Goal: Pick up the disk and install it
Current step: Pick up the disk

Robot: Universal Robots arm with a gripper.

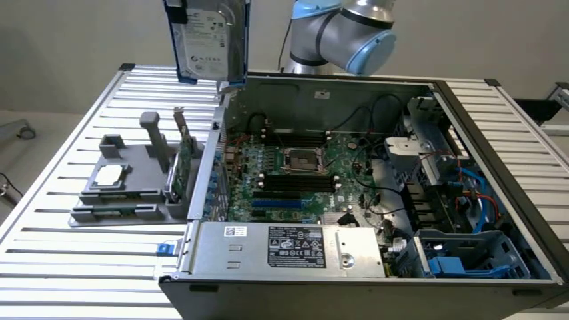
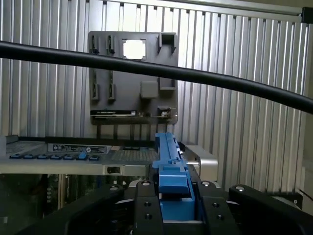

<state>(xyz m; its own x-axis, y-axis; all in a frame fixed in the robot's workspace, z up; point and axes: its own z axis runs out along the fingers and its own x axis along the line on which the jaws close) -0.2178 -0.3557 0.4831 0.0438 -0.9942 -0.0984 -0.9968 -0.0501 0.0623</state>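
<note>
We list, on a slatted metal tabletop (image 1: 62, 260):

- One disk (image 1: 209, 40), upright, white label facing us, blue carrier frame along both edges. It is raised clear above the far corner of the case on the exterior view's left.
- One open computer case (image 1: 356, 300), with the motherboard (image 1: 302, 167) exposed. A silver power supply (image 1: 284, 247) sits along the near wall and a blue drive cage (image 1: 471, 260) in the near corner on the exterior view's right.
- One grey tray (image 1: 124, 200) just beside the case, carrying a small square silver chip (image 1: 108, 175) and an upright green circuit card (image 1: 182, 170).
- One robot arm (image 1: 347, 33), behind the case.
</note>
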